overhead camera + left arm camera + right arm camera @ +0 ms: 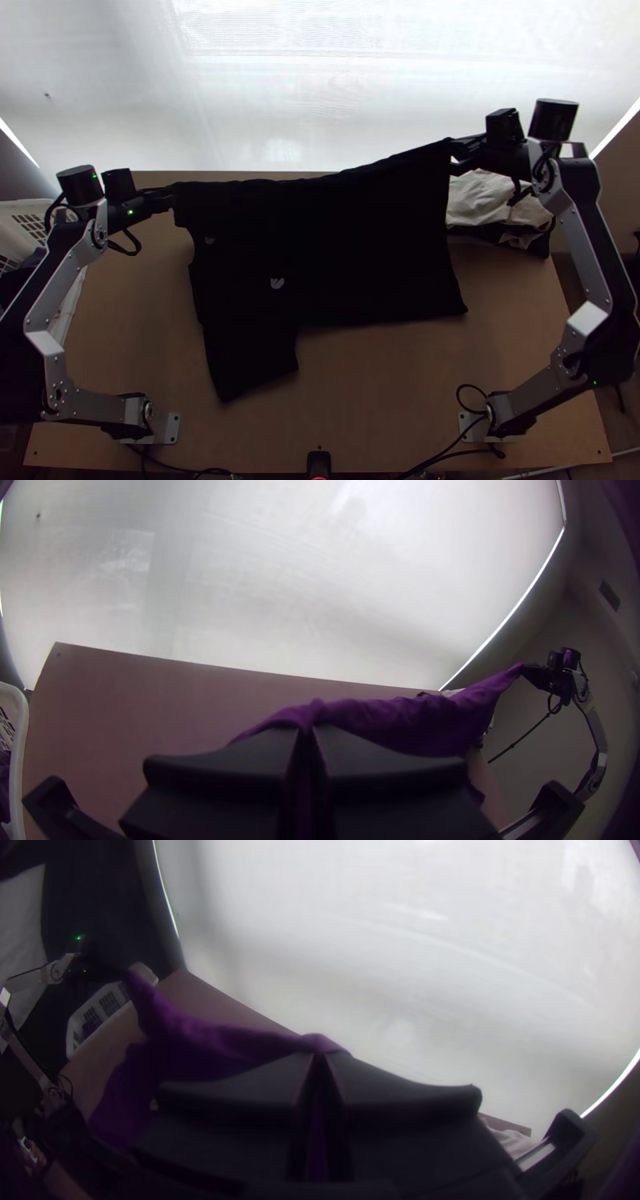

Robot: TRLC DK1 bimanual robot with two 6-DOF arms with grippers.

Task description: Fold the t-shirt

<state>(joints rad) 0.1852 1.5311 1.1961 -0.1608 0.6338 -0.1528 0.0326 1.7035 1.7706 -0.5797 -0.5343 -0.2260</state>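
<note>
T-shirt (360, 248) held up, wooden table (384, 384), bright backdrop (320, 88)

Creases within the dark t-shirt (344, 256) were too dim to make out, and the pale marks (278, 283) on it were too small to read. Left of the t-shirt, the white basket (26, 206) was cut off by the top view's edge; to its right, the right arm (584, 248) partly hid the pale cloth (478, 198). Below the t-shirt, a black device (318, 462) ran out of the top view.
</note>
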